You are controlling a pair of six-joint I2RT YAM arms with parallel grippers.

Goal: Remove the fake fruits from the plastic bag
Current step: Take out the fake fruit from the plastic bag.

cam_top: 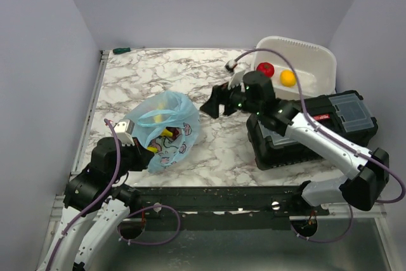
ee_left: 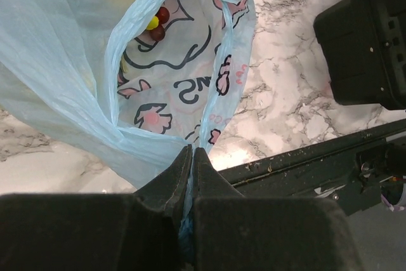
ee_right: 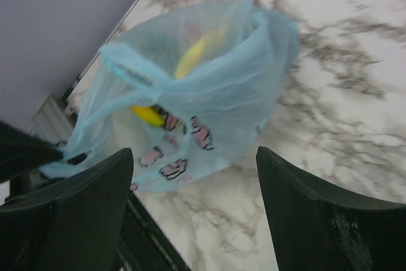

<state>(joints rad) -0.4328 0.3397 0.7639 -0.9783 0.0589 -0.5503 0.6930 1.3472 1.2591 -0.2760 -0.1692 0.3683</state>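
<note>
Left claw [ee_left: 191, 157]: clamped tight on the near hem of the plastic bag [cam_top: 166, 124], anchoring it.
Right claw [cam_top: 212, 105]: spread wide and empty, hanging just beside the bag and aimed at its mouth.
Bag: slumped on the marble table [cam_top: 222, 150], with the banana [ee_right: 190, 58] and dark grapes [ee_left: 158, 23] showing inside.
Already out: 2, the red fruit [cam_top: 265, 68] and yellow-orange fruit [cam_top: 288, 78] in the white tub [cam_top: 317, 61].
Do it well: slip in past the loop handle [ee_right: 136, 71] and close on the banana alone, not on the film. The left pinch must stay firm so the bag doesn't lift.
</note>
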